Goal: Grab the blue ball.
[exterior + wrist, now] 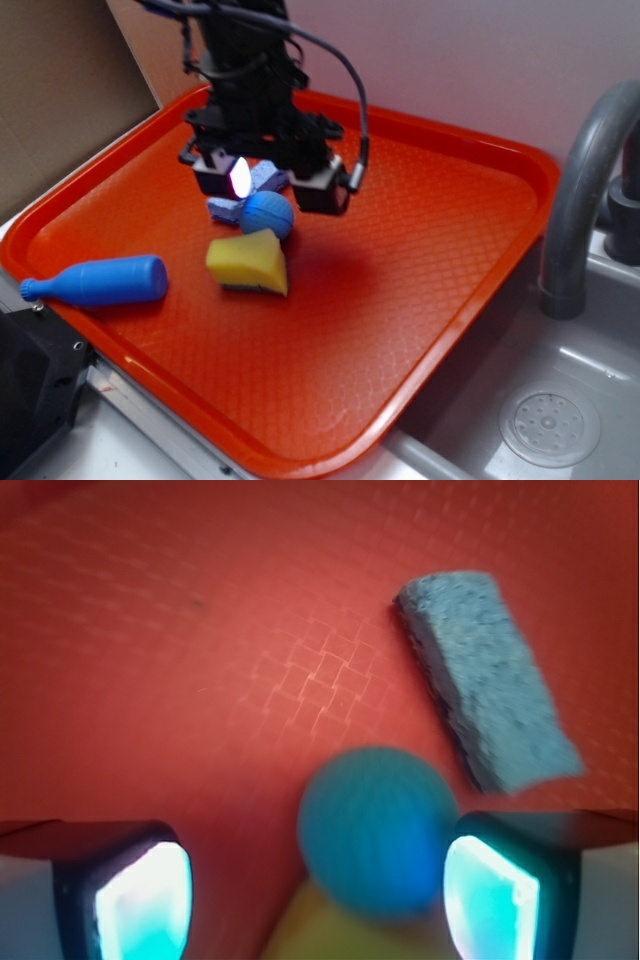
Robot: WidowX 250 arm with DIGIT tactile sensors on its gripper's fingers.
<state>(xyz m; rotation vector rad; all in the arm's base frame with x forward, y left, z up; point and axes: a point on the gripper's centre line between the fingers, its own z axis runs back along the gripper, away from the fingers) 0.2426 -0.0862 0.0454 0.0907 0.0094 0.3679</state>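
The blue ball (267,214) lies on the orange tray (420,250), touching the yellow sponge wedge (249,262) in front of it. My gripper (268,184) hovers just above and behind the ball, open, with one finger on each side. In the wrist view the ball (377,830) sits blurred between the glowing pads (490,895), close to the right one and well apart from the left one. The yellow wedge (340,935) shows at the bottom edge, below the ball.
A pale lavender-blue sponge (488,677) lies just behind the ball, partly hidden under the gripper in the exterior view (262,182). A long blue bottle-shaped toy (100,282) rests at the tray's left edge. A grey faucet (580,190) and sink (550,425) stand to the right.
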